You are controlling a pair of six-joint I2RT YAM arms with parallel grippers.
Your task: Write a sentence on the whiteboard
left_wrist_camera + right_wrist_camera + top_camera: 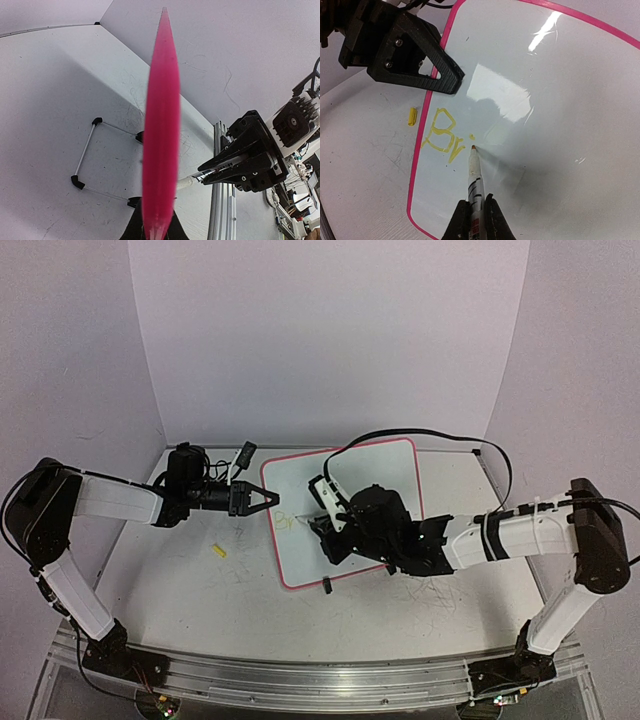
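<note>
The whiteboard (385,468) lies slanted on the table, white with a pink rim. My left gripper (270,499) is shut on its left edge; in the left wrist view that pink rim (161,125) runs up from between the jaws of the left gripper (157,227). My right gripper (476,212) is shut on a marker (475,175), its tip touching the whiteboard (555,115). The sentence (442,134) reads "Br" in yellow, with a dot just above the tip. The top view shows the sentence (288,521) only faintly, beside the right gripper (328,527).
A yellow marker cap (219,551) lies on the scuffed table left of the board. A small black clip (327,587) sits at the board's near edge. A black cable (440,437) loops over the board. A thin wire frame with black corners (87,150) shows in the left wrist view.
</note>
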